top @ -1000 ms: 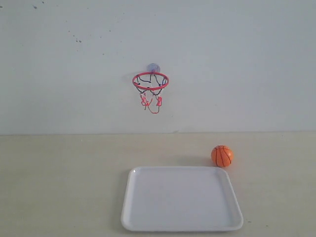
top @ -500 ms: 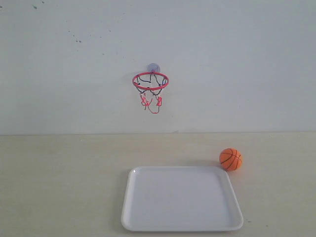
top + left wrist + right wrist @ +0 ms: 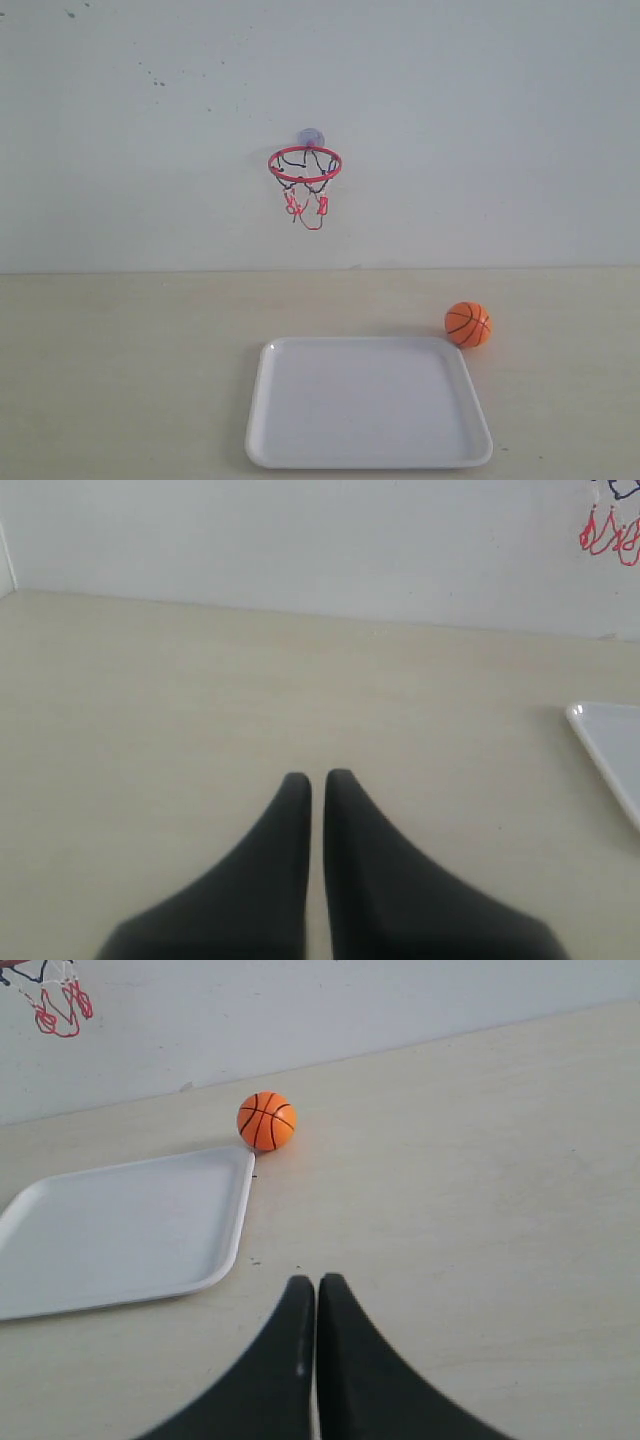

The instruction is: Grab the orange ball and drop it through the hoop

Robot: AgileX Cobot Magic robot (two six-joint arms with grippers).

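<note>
The orange ball rests on the table just off the far right corner of the white tray; the right wrist view shows the ball beside the tray's corner. The hoop, a red ring with a netted string, hangs on the wall by a greyish suction cup. Its net shows at the edge of both wrist views. My left gripper is shut and holds nothing. Well short of the ball, my right gripper is also shut and holds nothing. Neither gripper appears in the exterior view.
The white tray lies flat on the beige table, below and in front of the hoop, and holds nothing. A pale wall stands behind the table. The tray's edge shows to one side of my left gripper.
The ball has rolled a short way to the right along the tray's far edge and now lies still. Nothing else has moved but my left gripper.
</note>
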